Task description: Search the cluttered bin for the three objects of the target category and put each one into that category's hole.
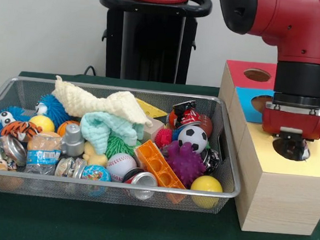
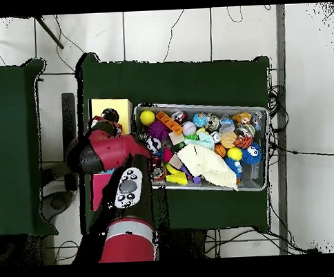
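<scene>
1. Green tabletop fills the foreground, carrying a wire-mesh bin and a row of wooden boxes to its right in the front view.
2. Nearest in the bin lie a yellow ball, a baseball, an orange plastic crate piece and a purple spiky ball.
3. Farther back, a mint-green fluffy cloth sits beneath a cream knitted cloth, beside a small soccer ball.
4. No spotted white cloth shows in the bin from either view.
5. Beside the bin stands the yellow-faced box, its round hole mostly covered by the gripper, which hangs directly over it; whether the fingers are open or closed cannot be told.
6. Behind it sit the blue-faced box and the red-faced box.
</scene>
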`<move>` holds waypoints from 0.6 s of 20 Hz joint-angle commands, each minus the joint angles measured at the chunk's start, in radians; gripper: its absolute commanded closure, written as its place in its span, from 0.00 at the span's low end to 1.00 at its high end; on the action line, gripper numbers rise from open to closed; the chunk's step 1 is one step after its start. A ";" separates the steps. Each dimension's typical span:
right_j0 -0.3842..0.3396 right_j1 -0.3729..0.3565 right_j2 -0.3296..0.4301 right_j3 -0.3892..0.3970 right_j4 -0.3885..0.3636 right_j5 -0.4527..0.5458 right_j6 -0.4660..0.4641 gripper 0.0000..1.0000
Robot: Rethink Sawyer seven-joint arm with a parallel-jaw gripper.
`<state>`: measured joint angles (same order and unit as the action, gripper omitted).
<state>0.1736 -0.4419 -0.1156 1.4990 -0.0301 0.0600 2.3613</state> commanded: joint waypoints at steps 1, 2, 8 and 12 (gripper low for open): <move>-0.104 -0.033 0.185 0.252 -0.047 0.190 -0.009 1.00; -0.114 -0.050 0.195 0.260 -0.046 0.196 -0.009 1.00; -0.144 -0.117 0.221 0.260 -0.034 0.273 -0.029 1.00; -0.145 -0.176 0.218 0.264 -0.033 0.312 -0.034 1.00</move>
<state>0.0657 -0.5547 0.0026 1.6032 -0.0308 0.1441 2.3615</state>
